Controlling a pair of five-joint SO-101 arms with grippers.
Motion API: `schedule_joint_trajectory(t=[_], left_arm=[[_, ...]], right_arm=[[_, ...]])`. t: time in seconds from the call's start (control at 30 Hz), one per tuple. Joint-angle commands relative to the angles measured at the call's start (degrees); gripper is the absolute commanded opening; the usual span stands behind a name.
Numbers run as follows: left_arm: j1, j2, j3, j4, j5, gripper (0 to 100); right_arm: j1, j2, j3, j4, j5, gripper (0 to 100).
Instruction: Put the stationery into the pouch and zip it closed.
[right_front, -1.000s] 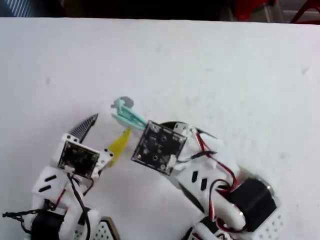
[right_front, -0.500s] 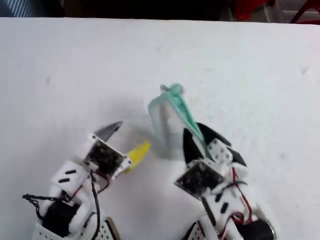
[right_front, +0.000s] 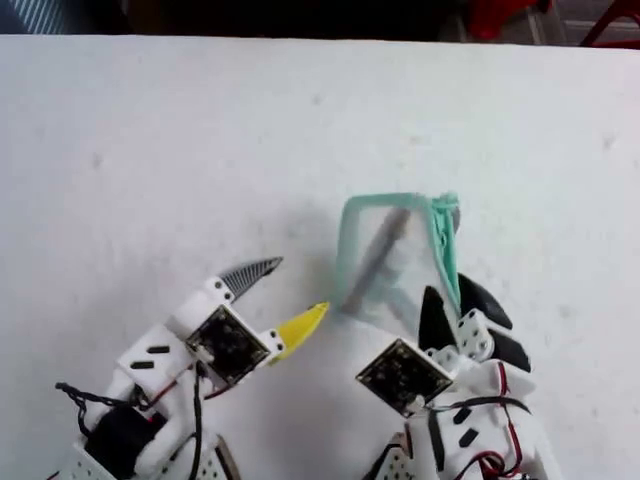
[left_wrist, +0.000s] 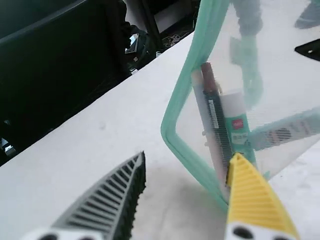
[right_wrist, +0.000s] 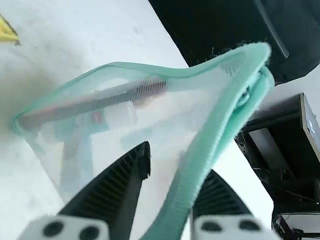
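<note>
White tabletop (right_front: 150, 130) underneath, nothing fancy. Seeing the clear mesh pouch (right_front: 395, 250) tilted up near the middle, low corner looking like it's resting on the tabletop, mint trim (right_wrist: 220, 115) raised. Pinching that trim with the right claw (right_wrist: 177, 167), one black finger either side. Keeping the left claw (left_wrist: 189, 157) spread wide and gripping nothing, yellow tip just beside the pouch's low corner. Spotting stationery already inside: a dark pen (left_wrist: 216, 120) and a white tube (left_wrist: 235, 107), lying against the low edge. Guessing light and floppy here, sagging wherever unsupported, contents sliding to the low side. Betting on the stiffer trim as the spot to grab, far end pinned while pulling the zip. Not managing to tell if zipped yet.
</note>
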Motion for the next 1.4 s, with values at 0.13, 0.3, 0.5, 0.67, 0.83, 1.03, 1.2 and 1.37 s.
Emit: schedule_joint_trajectory(t=[0.13,0.3,0.5,0.67,0.83,1.03,1.2,1.37], left_arm=[[-3.1,0.7,-3.1,-1.5,2.7,27],[-11.9,0.5,-3.2,-1.1,7.0,27],[-17.8,0.4,-3.3,-1.1,8.3,28],[-20.1,0.4,-3.3,-1.1,11.5,27],[-23.3,0.4,-2.9,-1.1,16.5,27],[-25.8,0.4,-2.8,-0.6,17.6,28],[-22.8,0.4,-5.4,4.6,6.4,28],[-21.0,0.4,-9.9,5.0,0.5,28]], right_arm=[[-8.6,7.4,-3.3,-4.9,-9.6,2.9],[-12.3,25.0,-13.0,-9.6,-19.3,1.8],[-16.8,43.5,-32.4,-10.9,-24.0,1.8],[-21.1,64.1,-51.7,-16.2,-31.5,1.8],[-23.3,83.1,-70.1,-20.9,-34.7,1.8],[-24.8,92.8,-89.1,-5.3,-27.5,1.8],[-24.7,94.2,-96.4,10.8,-13.5,1.8],[-22.3,91.9,-96.4,14.8,-8.4,1.8]])
